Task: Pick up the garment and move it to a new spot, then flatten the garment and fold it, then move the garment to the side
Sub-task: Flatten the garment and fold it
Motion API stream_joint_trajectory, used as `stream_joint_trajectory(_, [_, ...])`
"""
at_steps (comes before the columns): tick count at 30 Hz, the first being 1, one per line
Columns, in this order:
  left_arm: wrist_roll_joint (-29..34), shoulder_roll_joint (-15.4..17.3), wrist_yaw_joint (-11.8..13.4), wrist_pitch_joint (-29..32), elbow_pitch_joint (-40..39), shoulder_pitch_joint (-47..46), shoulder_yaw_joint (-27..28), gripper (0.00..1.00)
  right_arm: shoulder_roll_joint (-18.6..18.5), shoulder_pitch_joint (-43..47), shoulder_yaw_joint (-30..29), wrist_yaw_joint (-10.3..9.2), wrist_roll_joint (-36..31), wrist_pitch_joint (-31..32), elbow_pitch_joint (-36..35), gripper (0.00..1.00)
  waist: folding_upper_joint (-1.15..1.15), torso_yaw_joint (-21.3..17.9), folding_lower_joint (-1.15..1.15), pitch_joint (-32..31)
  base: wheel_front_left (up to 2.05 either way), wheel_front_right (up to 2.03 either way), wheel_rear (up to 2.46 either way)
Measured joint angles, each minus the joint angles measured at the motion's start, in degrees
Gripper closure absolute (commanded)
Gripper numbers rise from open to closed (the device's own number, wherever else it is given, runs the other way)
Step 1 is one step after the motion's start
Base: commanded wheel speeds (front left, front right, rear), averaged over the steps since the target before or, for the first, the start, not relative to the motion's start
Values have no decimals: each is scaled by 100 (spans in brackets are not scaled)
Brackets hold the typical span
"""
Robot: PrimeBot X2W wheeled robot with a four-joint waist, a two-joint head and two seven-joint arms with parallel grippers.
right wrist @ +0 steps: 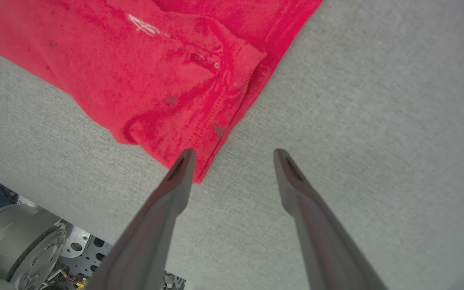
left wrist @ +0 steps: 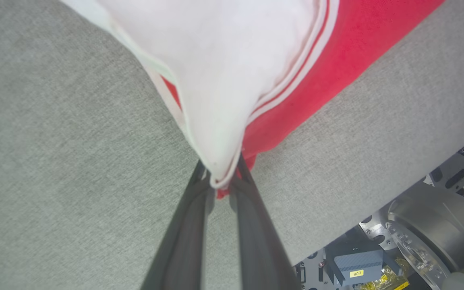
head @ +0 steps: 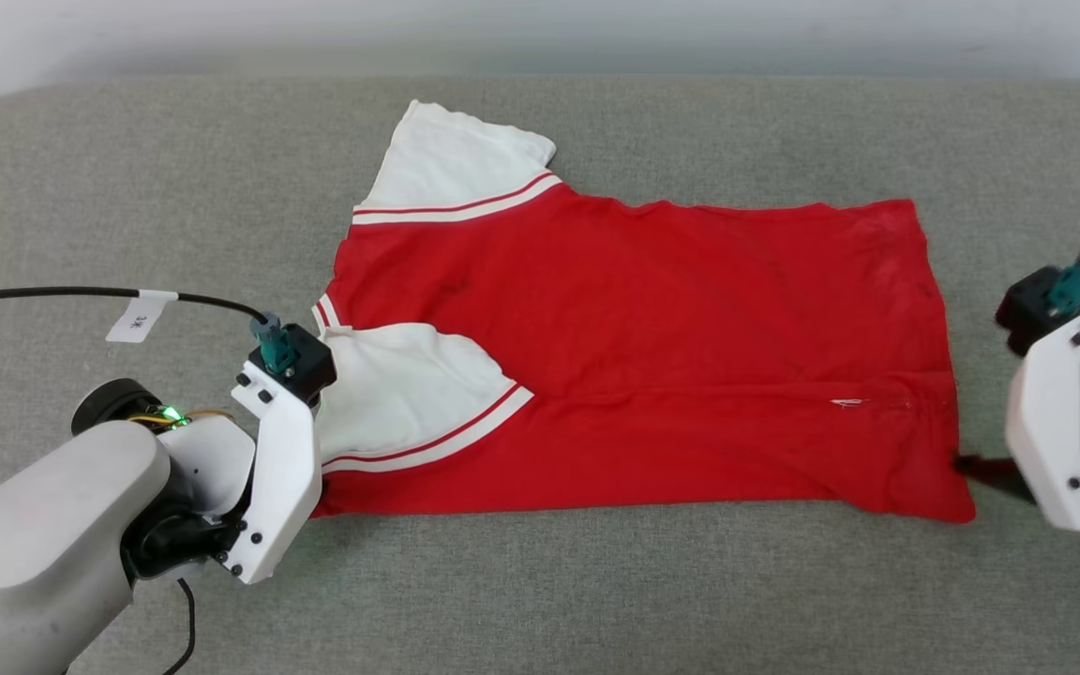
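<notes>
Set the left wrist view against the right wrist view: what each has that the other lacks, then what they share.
Left wrist view: the left gripper shut on the white sleeve corner of the garment. Right wrist view: the right gripper open beside the red hem corner. Both: the garment's red cloth, the grey table top.

Open gray surface (head: 596, 591) all rnd garment (head: 652, 356); cable (head: 34, 292) crosses L side.

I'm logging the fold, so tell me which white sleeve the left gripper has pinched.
The near sleeve, folded onto the red body; the left gripper is shut on its corner. The far sleeve lies spread out, untouched.
</notes>
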Motion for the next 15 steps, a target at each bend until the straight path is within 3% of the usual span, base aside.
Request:
stream_joint_trajectory(5, [36,27,0,-77,2,-82,-37,100,558,251,58,0,-5,-213,521,0,0,19,0,161,0,0,0])
stream_joint_trajectory(9, [59,7,0,-145,70,-110,-101,100,743,282,136,-1,-46,-348,794,0,0,38,0,256,0,0,0])
stream_joint_trajectory(10, [43,0,0,-174,102,-110,-104,100,765,275,149,-1,-54,-368,837,12,0,40,0,266,0,0,0])
stream_joint_trajectory(12, [35,-9,0,-220,152,-109,-124,100,769,260,199,0,-68,-480,878,100,0,32,0,264,0,0,0])
stream_joint_trajectory(15, [-25,-5,0,-280,237,-76,-157,100,740,234,235,-1,-55,-749,899,100,0,-2,0,191,0,0,0])
